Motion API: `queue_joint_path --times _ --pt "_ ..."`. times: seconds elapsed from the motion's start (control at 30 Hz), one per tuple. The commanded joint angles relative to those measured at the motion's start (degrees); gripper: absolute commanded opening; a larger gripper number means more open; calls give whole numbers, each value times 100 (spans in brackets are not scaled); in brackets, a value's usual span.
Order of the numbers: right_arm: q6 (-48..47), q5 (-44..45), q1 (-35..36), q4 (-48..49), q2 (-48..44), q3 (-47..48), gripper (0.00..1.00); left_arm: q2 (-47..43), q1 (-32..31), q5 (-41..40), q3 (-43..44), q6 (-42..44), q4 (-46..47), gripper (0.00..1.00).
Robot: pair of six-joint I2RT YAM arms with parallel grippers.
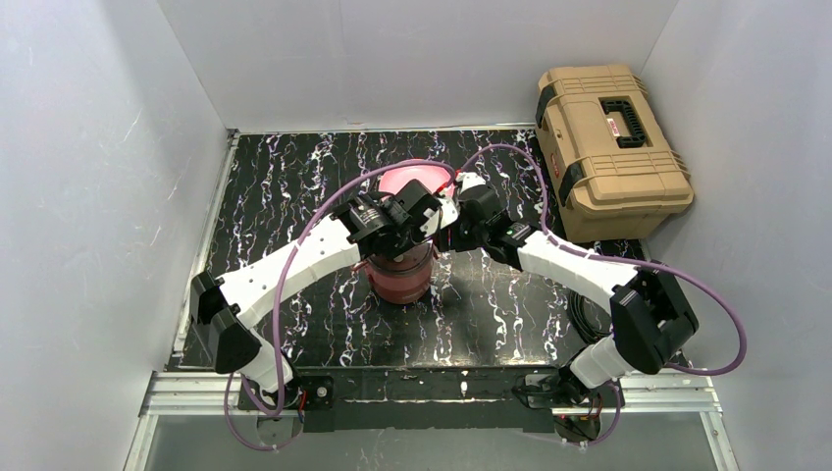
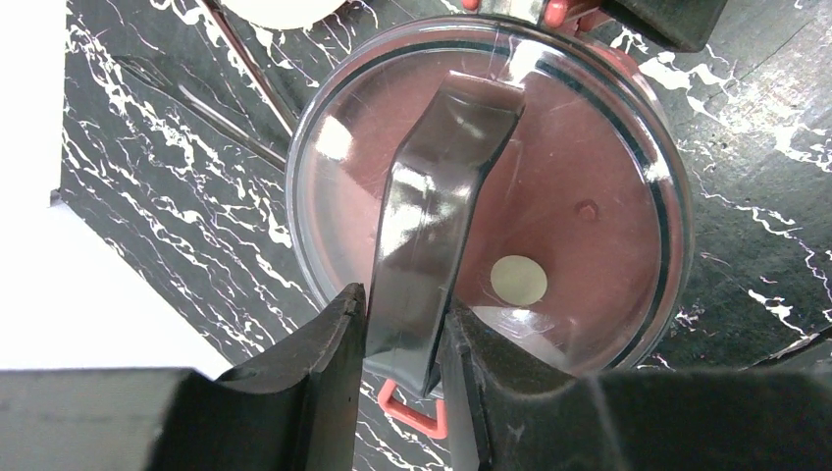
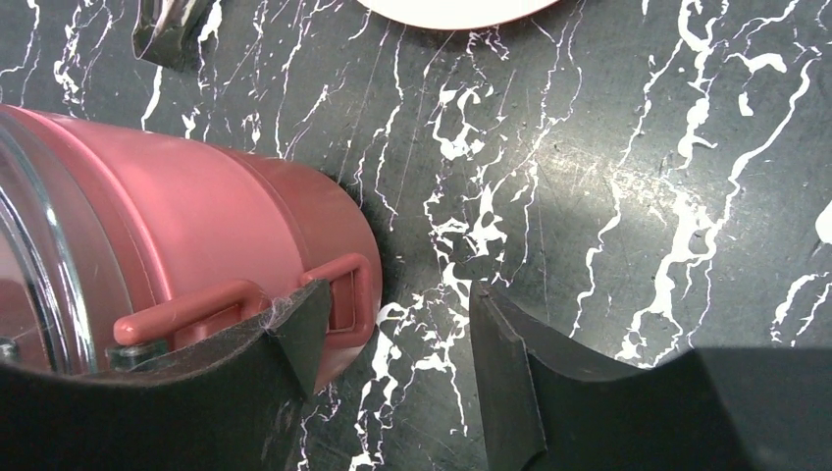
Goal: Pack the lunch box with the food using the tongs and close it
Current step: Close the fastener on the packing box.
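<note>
Packing looks done: the stacked lunch box (image 1: 400, 277) stands mid-table, lid (image 2: 598, 147) on, left gripper (image 2: 402, 306) clamped on its dark handle (image 2: 442, 186), right gripper (image 3: 397, 296) spread beside the side clip (image 3: 338, 287), so only latching seems left.

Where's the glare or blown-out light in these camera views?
Left wrist view: bright reflections streak the clear lid and its glossy handle, and the white area at left is blown out. Right wrist view: mild sheen on the table; the lunch box reads clearly. Top view: even light, no harsh glare.
</note>
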Motion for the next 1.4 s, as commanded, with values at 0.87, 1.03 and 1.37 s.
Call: queue_joint_path --times 0.87,1.03,1.37 --pt "2370 -1727 -1365 1532 -1478 -1344 51 239 -82 1166 -936 -95 111 0" --pt "2712 -2018 -1365 1973 -1110 -1284 45 250 -84 1214 -936 -65 108 0" --pt "2715 -2374 -1261 2292 -673 -1159 37 261 -82 1220 -906 -54 77 0"
